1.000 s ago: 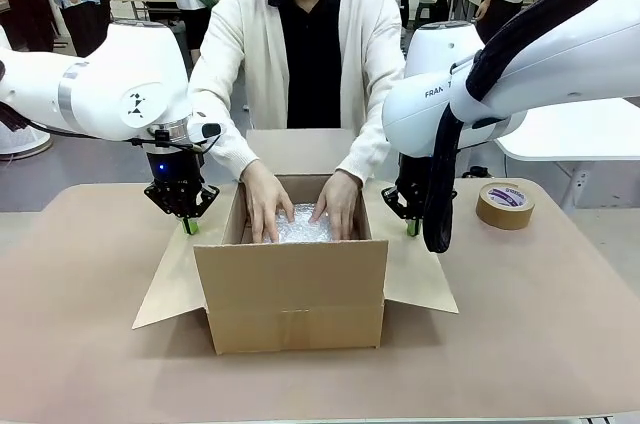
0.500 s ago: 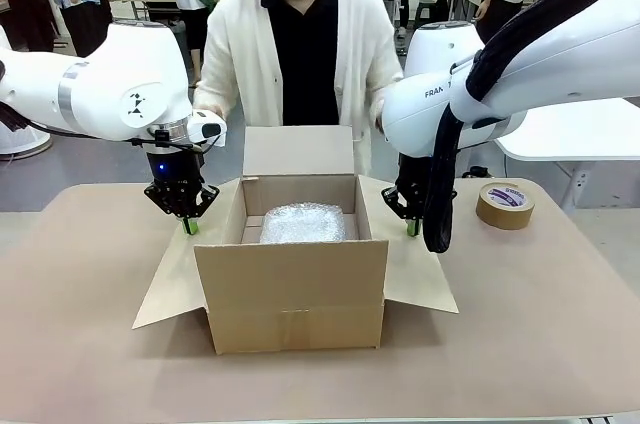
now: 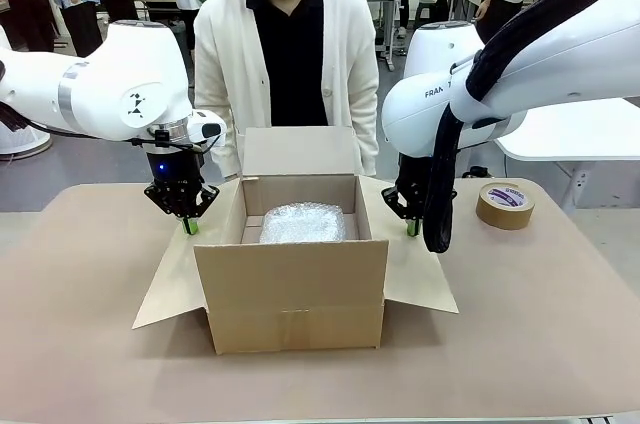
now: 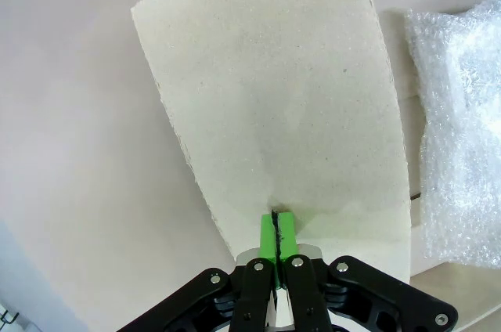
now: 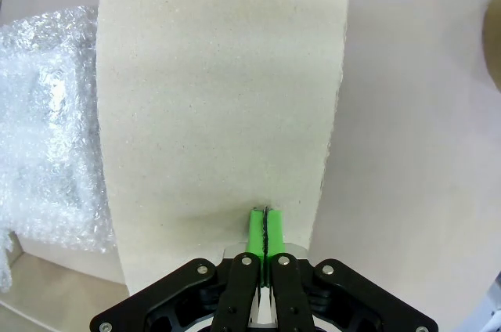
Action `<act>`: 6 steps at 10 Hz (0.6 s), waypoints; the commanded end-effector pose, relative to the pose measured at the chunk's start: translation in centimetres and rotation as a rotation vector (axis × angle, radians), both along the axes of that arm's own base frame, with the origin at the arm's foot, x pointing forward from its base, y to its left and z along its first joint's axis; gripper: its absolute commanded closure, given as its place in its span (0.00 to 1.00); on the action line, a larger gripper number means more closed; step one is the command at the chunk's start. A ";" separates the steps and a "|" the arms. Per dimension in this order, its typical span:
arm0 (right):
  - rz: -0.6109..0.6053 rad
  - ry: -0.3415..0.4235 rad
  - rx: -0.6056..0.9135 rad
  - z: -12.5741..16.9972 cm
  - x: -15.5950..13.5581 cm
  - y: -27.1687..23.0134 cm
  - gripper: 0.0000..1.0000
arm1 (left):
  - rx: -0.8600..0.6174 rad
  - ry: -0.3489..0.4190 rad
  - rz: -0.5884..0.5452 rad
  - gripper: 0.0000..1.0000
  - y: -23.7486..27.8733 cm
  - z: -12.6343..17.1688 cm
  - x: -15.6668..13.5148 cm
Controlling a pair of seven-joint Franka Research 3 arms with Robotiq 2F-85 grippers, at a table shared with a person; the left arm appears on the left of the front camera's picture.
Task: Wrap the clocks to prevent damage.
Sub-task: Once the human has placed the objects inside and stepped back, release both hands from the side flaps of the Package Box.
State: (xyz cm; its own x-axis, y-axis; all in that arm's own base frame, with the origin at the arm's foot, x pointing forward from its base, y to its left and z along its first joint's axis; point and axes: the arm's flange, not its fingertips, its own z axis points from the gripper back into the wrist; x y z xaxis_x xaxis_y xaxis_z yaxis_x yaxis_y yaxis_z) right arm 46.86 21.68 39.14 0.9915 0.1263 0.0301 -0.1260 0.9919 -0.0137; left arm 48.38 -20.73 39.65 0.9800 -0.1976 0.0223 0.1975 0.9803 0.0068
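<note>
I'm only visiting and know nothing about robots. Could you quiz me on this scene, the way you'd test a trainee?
1. True or false: the bubble-wrapped bundle lies inside the open cardboard box.
2. What do the left gripper and the right gripper each pinch? A) a pair of scissors B) a side flap of the box C) the person's sleeve
3. Fill in: the roll of tape lies on the table on the robot's ____ side.

Key: 1 true. 2 B: the left gripper is shut on the left flap, the right gripper on the right flap. 3 right.
</note>
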 end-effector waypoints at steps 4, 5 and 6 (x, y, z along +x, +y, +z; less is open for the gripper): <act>-0.008 0.000 -0.006 -0.1 -0.1 0.0 0.99 | 0.005 0.003 -0.002 0.99 0.0 0.1 0.0; 0.000 0.000 0.000 0.0 0.0 0.0 0.99 | 0.000 0.000 0.000 0.99 0.0 0.0 0.0; 0.043 -0.038 -0.004 2.2 0.0 -0.3 0.99 | -0.010 -0.015 -0.037 0.99 0.4 1.8 0.0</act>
